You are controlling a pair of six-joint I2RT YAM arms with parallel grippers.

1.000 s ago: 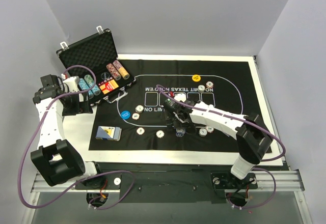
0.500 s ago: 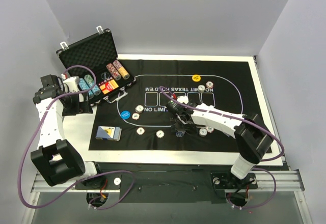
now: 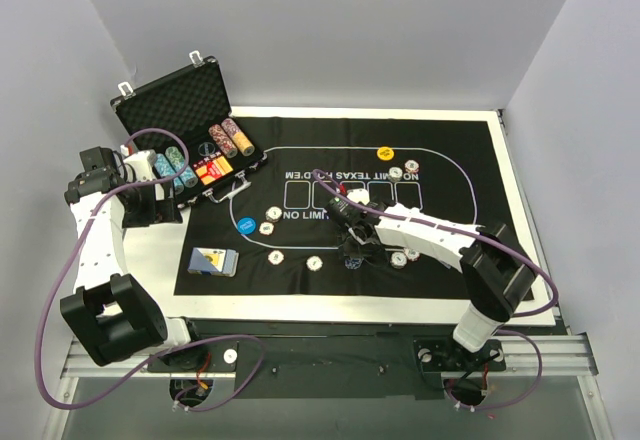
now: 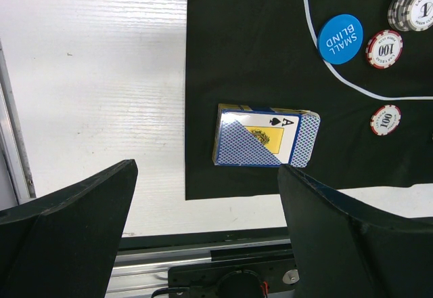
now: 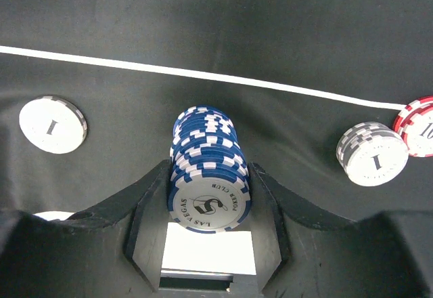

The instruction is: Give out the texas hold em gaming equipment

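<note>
Right gripper point(image 5: 210, 176) pinches the upright stack of blue-and-white speckled poker chips point(image 5: 203, 142) dead centre between its fingers, stack axis vertical on the black felt mat point(image 5: 270, 34). Left gripper point(image 4: 206, 169) is spread wide and empty, with the blue-backed card deck point(image 4: 265, 135) just ahead of it.

Bright, even light from above, with soft shadows and sharp centres but murky near edges.

In the top view the white table point(image 3: 330, 306) is evenly lit, shadows under the arms are faint, and the black mat point(image 3: 450, 140) swallows detail. From the left wrist the table is almost washed out, the card deck point(image 4: 265, 139) is crisp, and the fingers point(image 4: 74, 217) of the left gripper point(image 4: 206, 171) are dark and soft-focused. From the right wrist the blue chip stack point(image 5: 206, 142) is sharp, while the fingers point(image 5: 145, 206) of the right gripper point(image 5: 210, 169) are underexposed.
</note>
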